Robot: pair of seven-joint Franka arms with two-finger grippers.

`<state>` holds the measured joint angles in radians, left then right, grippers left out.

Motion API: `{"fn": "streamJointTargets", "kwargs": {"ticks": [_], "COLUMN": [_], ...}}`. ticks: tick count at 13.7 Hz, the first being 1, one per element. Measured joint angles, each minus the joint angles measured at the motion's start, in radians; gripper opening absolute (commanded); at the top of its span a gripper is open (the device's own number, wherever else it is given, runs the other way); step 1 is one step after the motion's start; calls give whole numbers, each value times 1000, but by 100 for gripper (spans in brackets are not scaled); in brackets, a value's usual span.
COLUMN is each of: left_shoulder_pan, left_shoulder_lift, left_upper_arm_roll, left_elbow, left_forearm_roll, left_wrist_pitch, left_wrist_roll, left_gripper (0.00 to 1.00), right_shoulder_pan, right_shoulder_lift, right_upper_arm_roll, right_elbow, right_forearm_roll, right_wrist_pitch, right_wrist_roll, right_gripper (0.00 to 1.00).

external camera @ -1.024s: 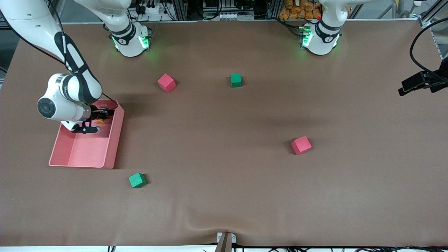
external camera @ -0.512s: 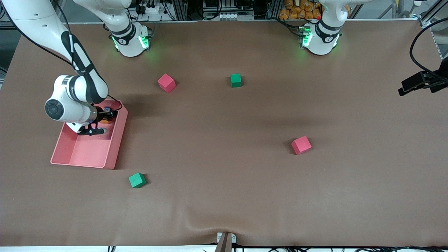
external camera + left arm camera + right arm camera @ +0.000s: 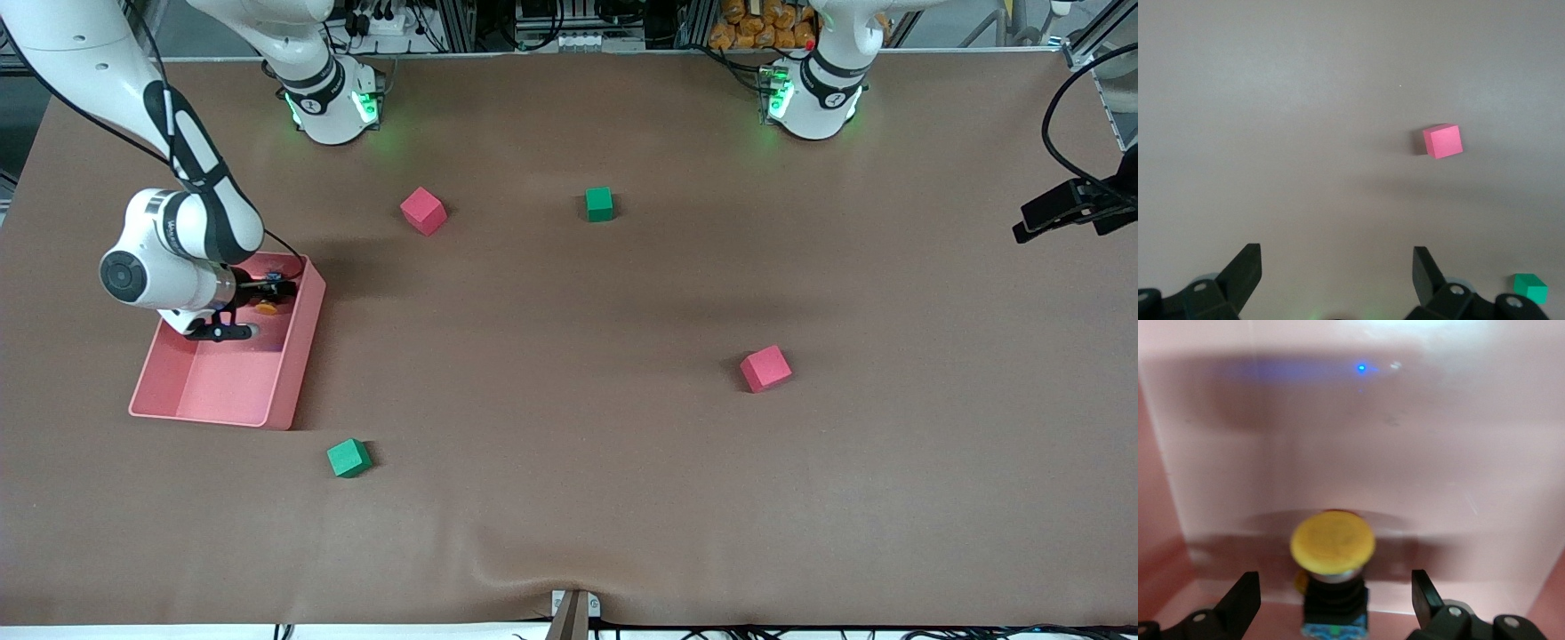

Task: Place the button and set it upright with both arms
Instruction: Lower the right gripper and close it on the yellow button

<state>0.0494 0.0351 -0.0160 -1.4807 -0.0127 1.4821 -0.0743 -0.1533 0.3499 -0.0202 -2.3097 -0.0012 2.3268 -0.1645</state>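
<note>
The button (image 3: 1332, 577), a round orange cap on a short black body, lies on its side inside the pink tray (image 3: 293, 373), in the tray's corner farthest from the front camera on the side toward the left arm's end of the tabletop. It is judged light, rigid and small, and likely to tip or slip if pinched on the domed cap. The squarer black body behind the cap looks the better place to take hold.

The right gripper (image 3: 1331, 603) is low inside the tray with its jaws wide apart, one on each side of the button; they hold nothing and appear not to touch it.

The left gripper (image 3: 1336, 270) waits high above the bare tabletop, well away from the tray, jaws apart and empty.
</note>
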Motion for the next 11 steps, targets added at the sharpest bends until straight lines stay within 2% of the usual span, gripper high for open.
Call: {"fn": "streamJointTargets", "kwargs": {"ticks": [5, 6, 7, 9, 10, 11], "left_shoulder_pan": [1, 1, 1, 1, 1, 1], "left_shoulder_lift": [-21, -22, -21, -22, -22, -22], "left_upper_arm_roll": [5, 5, 5, 5, 5, 5], "left_elbow": [1, 1, 1, 1, 1, 1], "left_forearm_roll": [0, 0, 0, 0, 0, 0], "left_wrist_pitch": [-5, -5, -6, -6, -6, -6], "left_wrist_roll": [6, 6, 7, 7, 7, 7], "left_gripper": [100, 100, 100, 100, 100, 100], "right_shoulder_pan": [-11, -11, -11, -11, -11, -11], "right_shoulder_lift": [1, 1, 1, 1, 1, 1], "right_upper_arm_roll": [0, 0, 0, 0, 0, 0], "right_elbow": [-3, -3, -3, -3, -3, -3], "right_forearm_roll": [0, 0, 0, 0, 0, 0], "right_wrist_pitch": [-27, -29, -30, -41, -52, -59], "right_wrist_roll": [-1, -1, -1, -2, -2, -2], "right_gripper": [98, 79, 54, 12, 0, 0]}}
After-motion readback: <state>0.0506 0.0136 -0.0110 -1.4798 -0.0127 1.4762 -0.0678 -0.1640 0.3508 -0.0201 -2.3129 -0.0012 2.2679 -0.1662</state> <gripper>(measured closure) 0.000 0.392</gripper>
